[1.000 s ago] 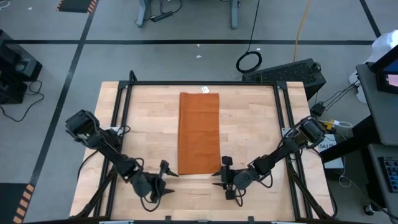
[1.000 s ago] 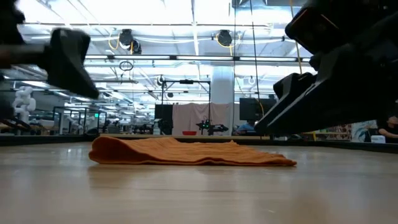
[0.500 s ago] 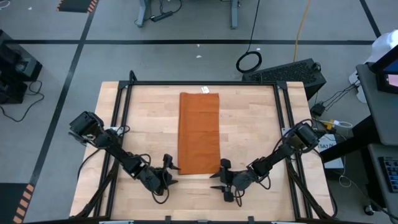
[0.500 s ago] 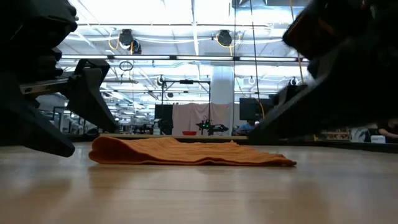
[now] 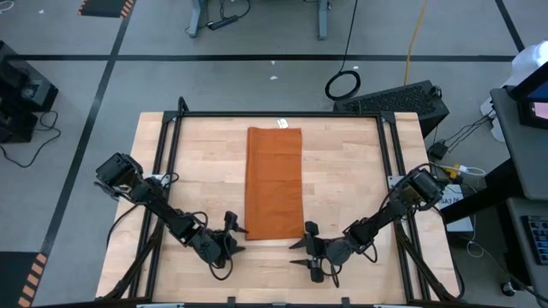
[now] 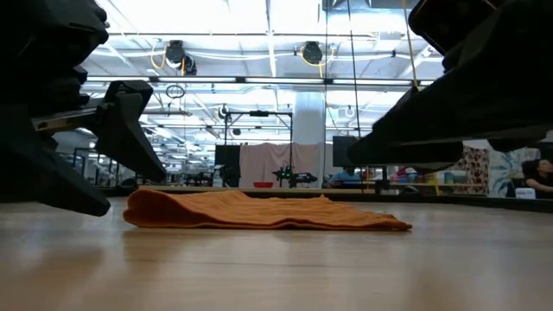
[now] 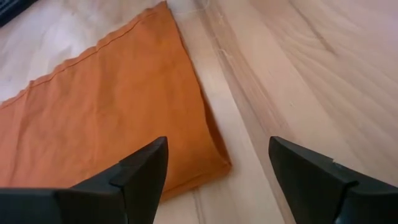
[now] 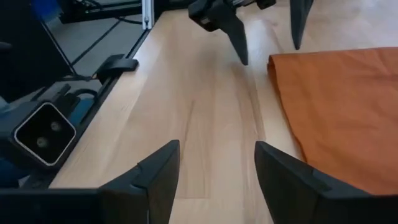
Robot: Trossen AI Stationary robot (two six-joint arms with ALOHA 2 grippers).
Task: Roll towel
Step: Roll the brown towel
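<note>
The burnt-orange towel (image 5: 275,183) lies flat as a long strip down the table's middle, its white tag (image 5: 282,124) at the far edge. My left gripper (image 5: 234,235) stands open at the towel's near left corner (image 7: 222,165). One finger is over the cloth, the other over bare wood; neither touches. My right gripper (image 5: 302,248) is open just off the near right corner, pointing toward the left arm along the towel's near edge (image 8: 287,106). Nothing is between its fingers.
A black frame rail (image 5: 278,114) borders the wooden table (image 5: 197,171). Bare wood lies on both sides of the towel and in front of its near edge. In the right wrist view, the left arm's fingers (image 8: 231,28) show beyond the towel's corner.
My left gripper has moved toward the towel's near left corner and sunk lower, then kept still. My right gripper has tipped up closer to level beside the near right corner. The towel has not moved.
</note>
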